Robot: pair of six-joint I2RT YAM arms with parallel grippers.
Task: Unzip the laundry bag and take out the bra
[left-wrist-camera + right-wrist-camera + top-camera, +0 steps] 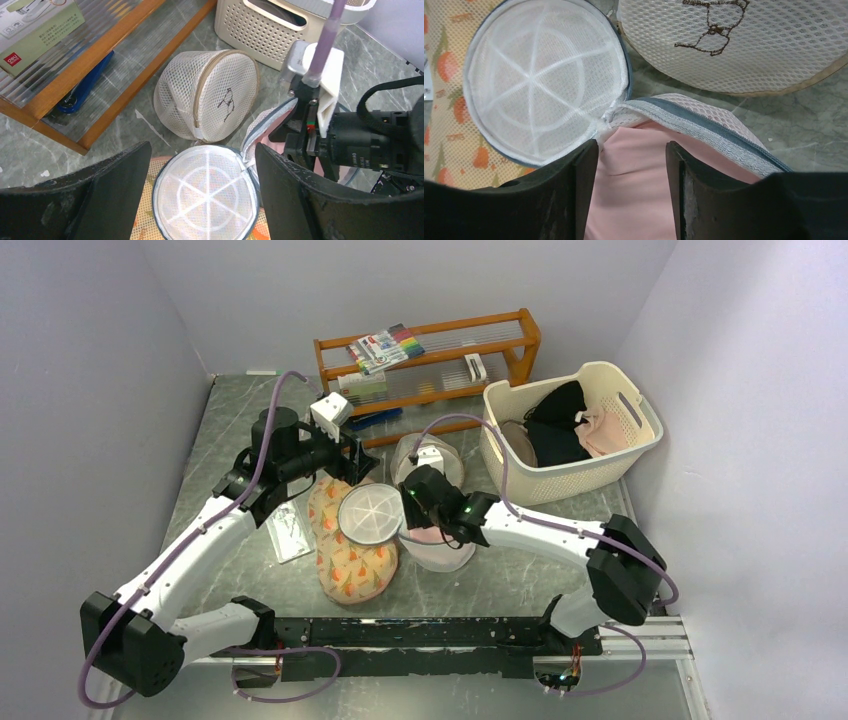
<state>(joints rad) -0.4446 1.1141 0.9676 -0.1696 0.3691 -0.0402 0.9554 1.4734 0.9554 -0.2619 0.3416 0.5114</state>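
The laundry bag (544,75) lies unzipped, its round lid resting on a floral pouch (350,570), and the bra (634,195) inside shows only as pink cloth — half hidden by the right gripper (631,150), fingers apart above it — while the left gripper (202,150) hangs spread over the lid.

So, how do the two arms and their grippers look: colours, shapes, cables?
The left arm and right arm both have rounded white links with black joint housings. A lilac cable loops loosely along each. The left gripper and right gripper have broad, matte black fingers with scuffed edges. A white block sits on the right wrist, with a small green light nearby.
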